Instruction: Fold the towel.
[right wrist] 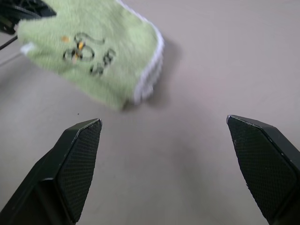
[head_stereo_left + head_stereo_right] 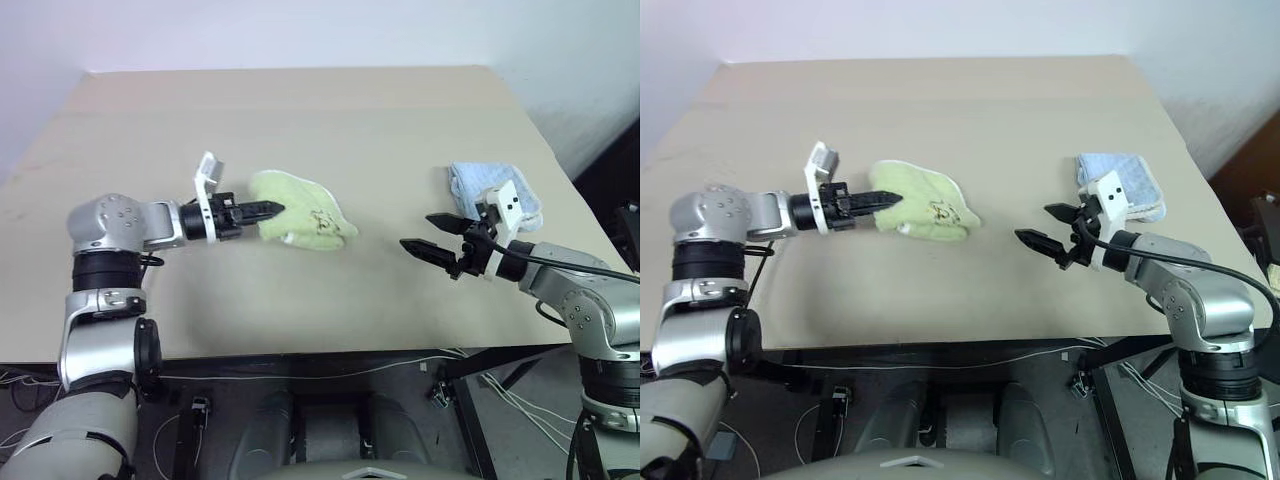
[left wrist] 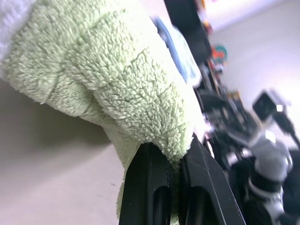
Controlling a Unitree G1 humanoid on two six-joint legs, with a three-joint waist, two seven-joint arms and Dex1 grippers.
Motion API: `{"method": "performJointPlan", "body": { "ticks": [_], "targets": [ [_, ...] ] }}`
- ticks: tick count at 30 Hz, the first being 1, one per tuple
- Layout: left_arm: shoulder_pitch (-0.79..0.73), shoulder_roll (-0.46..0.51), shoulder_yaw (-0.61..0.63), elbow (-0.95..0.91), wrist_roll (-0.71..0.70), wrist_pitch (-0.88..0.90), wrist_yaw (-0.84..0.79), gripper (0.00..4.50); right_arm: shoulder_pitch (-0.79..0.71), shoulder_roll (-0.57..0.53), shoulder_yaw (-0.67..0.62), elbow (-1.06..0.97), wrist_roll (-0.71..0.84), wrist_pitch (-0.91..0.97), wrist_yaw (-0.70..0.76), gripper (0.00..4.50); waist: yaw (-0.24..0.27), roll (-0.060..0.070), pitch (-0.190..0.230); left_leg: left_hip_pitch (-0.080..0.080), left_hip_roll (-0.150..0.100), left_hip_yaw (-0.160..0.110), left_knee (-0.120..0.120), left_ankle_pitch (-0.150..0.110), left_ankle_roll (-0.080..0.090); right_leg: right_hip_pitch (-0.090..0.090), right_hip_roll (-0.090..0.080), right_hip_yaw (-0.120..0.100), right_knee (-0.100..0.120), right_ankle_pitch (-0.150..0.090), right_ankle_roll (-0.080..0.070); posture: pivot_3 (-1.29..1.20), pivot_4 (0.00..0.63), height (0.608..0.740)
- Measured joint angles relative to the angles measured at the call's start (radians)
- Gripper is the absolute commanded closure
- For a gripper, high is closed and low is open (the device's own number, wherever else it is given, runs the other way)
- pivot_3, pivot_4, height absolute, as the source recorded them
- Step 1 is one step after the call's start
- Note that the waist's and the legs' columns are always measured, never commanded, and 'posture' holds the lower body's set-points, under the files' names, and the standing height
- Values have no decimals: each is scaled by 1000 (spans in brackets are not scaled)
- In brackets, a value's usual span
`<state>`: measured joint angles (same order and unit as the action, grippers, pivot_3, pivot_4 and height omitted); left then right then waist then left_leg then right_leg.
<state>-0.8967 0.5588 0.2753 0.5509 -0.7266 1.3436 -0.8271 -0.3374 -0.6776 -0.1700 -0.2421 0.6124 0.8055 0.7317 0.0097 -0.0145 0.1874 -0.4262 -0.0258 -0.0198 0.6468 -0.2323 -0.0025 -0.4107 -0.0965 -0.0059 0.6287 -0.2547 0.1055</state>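
towel held up at frame centre-left above table | left gripper pinching its left edge, cloth lifted | right gripper spread, empty, centre-right | advice: keep pinch firm, pull sideways slowly, catch the free corner with the right

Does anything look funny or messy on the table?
The green towel is hanging above the table, not flat, with one end pinched in the left pincer. The blue towel lies folded near the open right pincer. Nothing is spilled or broken.
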Motion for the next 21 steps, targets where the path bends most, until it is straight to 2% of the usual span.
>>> {"method": "performJointPlan", "body": {
  "ticks": [5, 15, 21],
  "targets": [
    [-34, 82, 133, 119, 19, -98, 95, 4476, -31, 12, 7, 29, 0, -7, 2, 0, -2, -1, 1, 0, 0, 0, 0, 0, 0, -1, 1, 0, 1, 0, 0, 0, 150, 740],
    [-177, 368, 213, 559, 164, -511, 227, 4476, -67, 26, 44, 76, -8, -7, 30, 0, -5, -4, 3, 0, 0, 2, 0, 0, 0, -2, 1, 0, 1, 0, 1, 0, 150, 740],
    [-179, 428, 285, 693, 172, -641, 253, 4476, -92, 26, 63, 91, -12, -7, 49, 0, 1, -4, 3, 0, 0, 2, 0, 0, 0, -1, 1, 0, 2, 0, 1, 0, 150, 740]
  ]
}}
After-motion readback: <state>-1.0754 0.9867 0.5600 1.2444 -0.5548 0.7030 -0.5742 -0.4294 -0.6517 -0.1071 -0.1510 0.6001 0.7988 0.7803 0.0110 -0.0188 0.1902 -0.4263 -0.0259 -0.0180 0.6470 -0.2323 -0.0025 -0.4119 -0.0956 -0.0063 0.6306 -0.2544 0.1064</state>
